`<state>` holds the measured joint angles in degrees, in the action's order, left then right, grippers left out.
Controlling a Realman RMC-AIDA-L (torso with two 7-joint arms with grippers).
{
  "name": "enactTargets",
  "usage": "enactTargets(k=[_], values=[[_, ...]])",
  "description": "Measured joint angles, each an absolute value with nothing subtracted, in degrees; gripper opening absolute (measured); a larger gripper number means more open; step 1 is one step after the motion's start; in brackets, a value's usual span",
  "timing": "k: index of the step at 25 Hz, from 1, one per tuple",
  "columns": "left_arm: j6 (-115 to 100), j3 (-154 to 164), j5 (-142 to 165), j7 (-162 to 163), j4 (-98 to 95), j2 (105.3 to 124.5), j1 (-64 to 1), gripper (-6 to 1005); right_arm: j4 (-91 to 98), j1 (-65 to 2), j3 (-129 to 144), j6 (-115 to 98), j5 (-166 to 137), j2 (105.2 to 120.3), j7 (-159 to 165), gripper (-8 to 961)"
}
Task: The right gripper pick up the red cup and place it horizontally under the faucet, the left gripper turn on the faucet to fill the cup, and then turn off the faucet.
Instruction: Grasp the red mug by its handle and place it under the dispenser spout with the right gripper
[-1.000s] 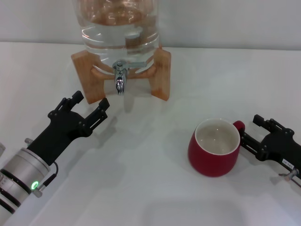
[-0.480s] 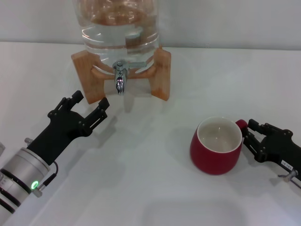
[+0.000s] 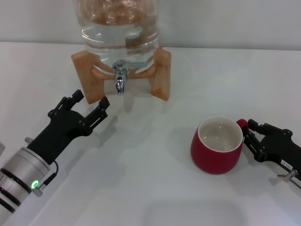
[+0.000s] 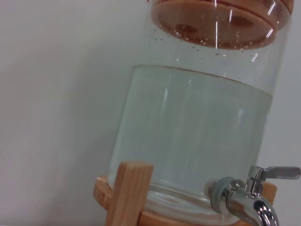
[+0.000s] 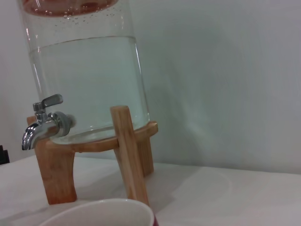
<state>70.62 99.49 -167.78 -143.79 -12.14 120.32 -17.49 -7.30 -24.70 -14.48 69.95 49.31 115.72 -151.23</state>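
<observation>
White tabletop (image 3: pixel 150 188) spans the whole head view, pale wall behind it.

Large clear glass water jug (image 3: pixel 120 26) at the far centre, part full of water, sitting on a light wooden stand (image 3: pixel 162 75) with splayed legs. The left wrist view shows the jug (image 4: pixel 197 127) close up, with a wooden leg (image 4: pixel 129 193) in front; the right wrist view shows jug (image 5: pixel 84 80) and stand (image 5: pixel 127 150) from the other side.

Left arm: silver cylindrical wrist with a green light (image 3: pixel 34 185), coming in from the near left. The left gripper (image 3: pixel 88 107), a black two-fingered claw, hangs over the table near the stand's left leg, touching nothing. Fingers spread apart, nothing between them.

Squat rounded red ceramic mug, the red cup (image 3: pixel 217 146), stands upright on the table at right, well apart from the jug and off to the right of the spout. Off-white inside, looks dry. Its rim (image 5: pixel 101 214) fills the near edge of the right wrist view.

Right gripper (image 3: pixel 248 133), black claw with a small white label, comes in from the right edge at mug height. Its jaws sit either side of the mug's small red loop handle, tight against it; it looks clamped on the handle.

Small chrome faucet (image 3: pixel 120 77) pokes out of the jug's base, spout down, flat lever handle pointing sideways. No water is visible at the spout (image 4: pixel 256 207).
</observation>
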Motion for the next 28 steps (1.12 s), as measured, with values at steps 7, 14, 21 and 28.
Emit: enactTargets(k=[7, 14, 21, 28], values=[[70.58, 99.49, -167.78, -143.79, -12.09, 120.41, -17.49, 862, -7.29, -24.70, -14.49, 69.96, 49.31, 115.84, -151.25, 196], [70.57, 99.49, -167.78, -143.79, -12.03, 120.42, -17.49, 862, -7.85, -24.70, -14.69, 69.91, 49.35, 115.84, -151.26, 146], [70.89, 99.49, -167.78, -143.76, -11.86, 120.41, -17.41, 862, -8.68, -24.65, -14.76, 69.82, 49.85, 115.84, -151.26, 146], [71.29, 99.49, -167.78, -143.70, -11.91, 120.41, -16.94, 862, -9.37, -24.73, -14.77, 69.73, 49.92, 115.84, -151.24, 146]])
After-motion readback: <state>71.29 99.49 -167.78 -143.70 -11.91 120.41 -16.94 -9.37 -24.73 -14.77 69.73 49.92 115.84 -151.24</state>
